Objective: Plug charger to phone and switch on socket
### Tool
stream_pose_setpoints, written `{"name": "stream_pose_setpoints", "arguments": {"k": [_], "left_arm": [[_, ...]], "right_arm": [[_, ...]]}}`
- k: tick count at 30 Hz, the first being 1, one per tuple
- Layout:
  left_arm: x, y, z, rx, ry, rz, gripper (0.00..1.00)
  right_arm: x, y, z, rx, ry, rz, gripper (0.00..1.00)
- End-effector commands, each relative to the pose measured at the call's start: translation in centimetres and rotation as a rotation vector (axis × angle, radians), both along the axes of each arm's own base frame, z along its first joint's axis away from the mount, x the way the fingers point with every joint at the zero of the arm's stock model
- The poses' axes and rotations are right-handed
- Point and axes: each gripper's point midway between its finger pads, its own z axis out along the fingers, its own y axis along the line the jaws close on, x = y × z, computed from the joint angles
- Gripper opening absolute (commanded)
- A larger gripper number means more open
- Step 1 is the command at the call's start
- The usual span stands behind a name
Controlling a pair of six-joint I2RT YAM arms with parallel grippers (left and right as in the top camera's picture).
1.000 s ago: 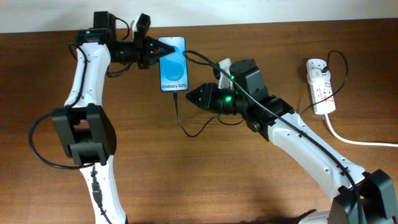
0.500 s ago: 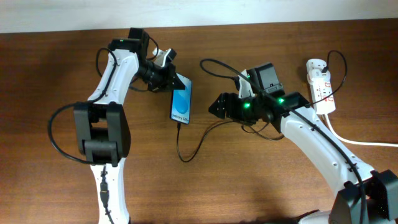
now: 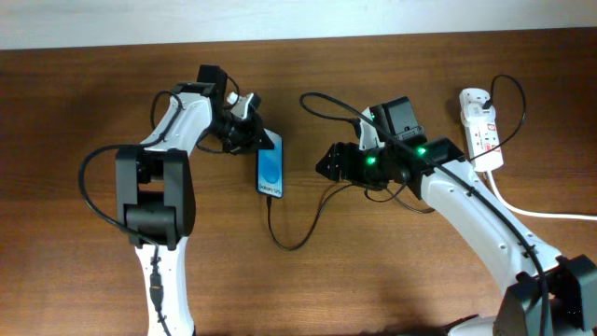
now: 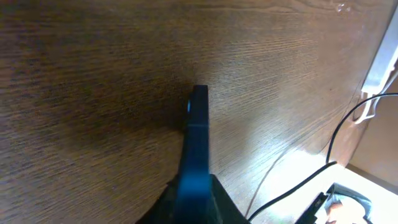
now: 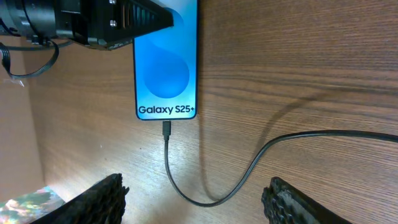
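Since half a second ago your left gripper (image 3: 257,142) has drawn the phone (image 3: 270,177) a little toward 6 o'clock. A full second ago the phone lay nearer the table's (image 3: 56,280) 12 o'clock edge. The charger (image 3: 271,222) loop below it has slid down too. Your right gripper (image 3: 326,163) has barely moved since the last frame, though a second ago it sat just beside the phone's lower end.

Your left arm rises from 6 o'clock, bends near the far side, and its wrist points toward 4 o'clock. Its fingers pinch the phone's upper end, and the left wrist view shows the phone (image 4: 198,140) edge-on between them. Your right arm reaches in from 5 o'clock with the wrist pointing to 9 o'clock. Its jaws are spread wide around nothing, near the phone but apart from it.

The plug (image 5: 166,129) meets the phone's bottom edge, and the cable curls away toward 3 o'clock. The socket (image 3: 480,131) lies near the 3 o'clock edge, well apart from both grippers.

The screen reads "Galaxy S25+". The socket's print is too small to read.
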Motion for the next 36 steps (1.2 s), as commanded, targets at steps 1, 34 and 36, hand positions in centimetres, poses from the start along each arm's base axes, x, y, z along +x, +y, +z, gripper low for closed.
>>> {"name": "stream_pose_setpoints", "arguments": {"k": [1, 34, 36], "left_arm": [[0.1, 0.2, 0.2, 0.005, -0.004, 0.005, 0.28], [4.5, 13.7, 16.5, 0.638, -0.471, 0.308, 0.99], [4.2, 13.7, 21.2, 0.613, -0.583, 0.349, 0.99]], "right_arm": [[0.3, -0.2, 0.1, -0.01, -0.013, -0.003, 0.75], [0.7, -0.3, 0.1, -0.03, -0.052, 0.02, 0.84], [0.8, -0.3, 0.2, -0.028, -0.058, 0.02, 0.84]]}}
